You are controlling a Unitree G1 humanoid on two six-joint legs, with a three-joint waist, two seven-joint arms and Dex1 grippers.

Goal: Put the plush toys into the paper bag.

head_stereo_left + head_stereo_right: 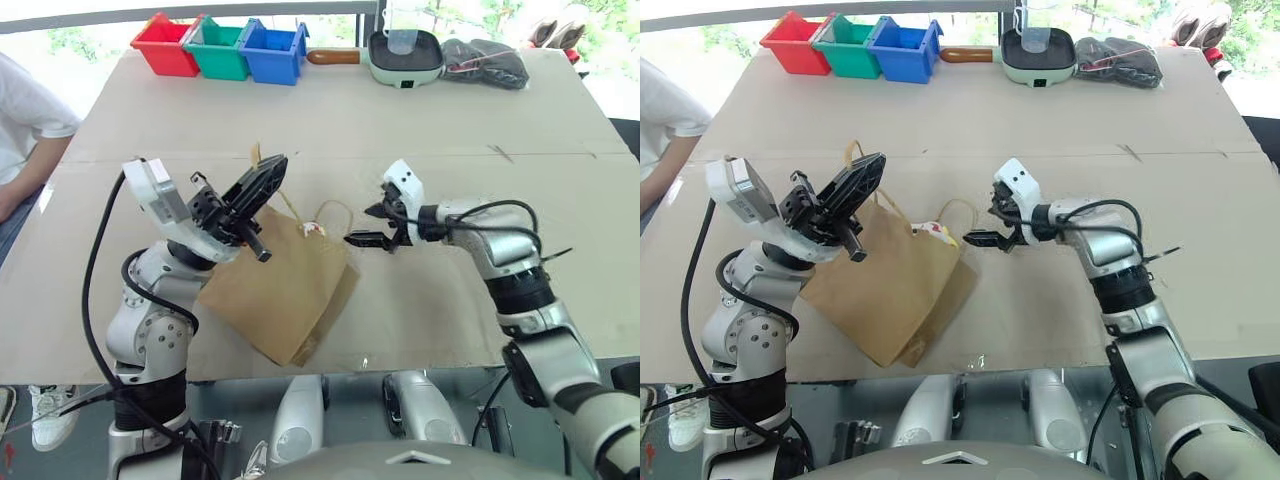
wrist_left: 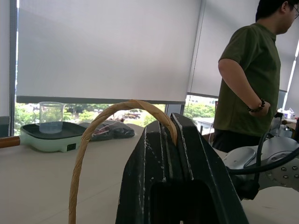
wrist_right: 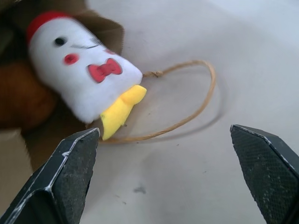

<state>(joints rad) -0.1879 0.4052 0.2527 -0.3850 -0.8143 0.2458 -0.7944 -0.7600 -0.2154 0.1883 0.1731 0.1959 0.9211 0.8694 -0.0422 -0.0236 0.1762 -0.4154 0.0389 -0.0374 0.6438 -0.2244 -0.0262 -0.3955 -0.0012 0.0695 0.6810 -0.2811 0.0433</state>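
Right wrist view: white toy (image 3: 81, 70) half inside paper bag (image 1: 275, 290).

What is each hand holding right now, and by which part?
The left hand is shut on the paper bag, pinching one twisted loop handle. The right hand is open and holds nothing; the white plush toy lies at the bag's mouth.
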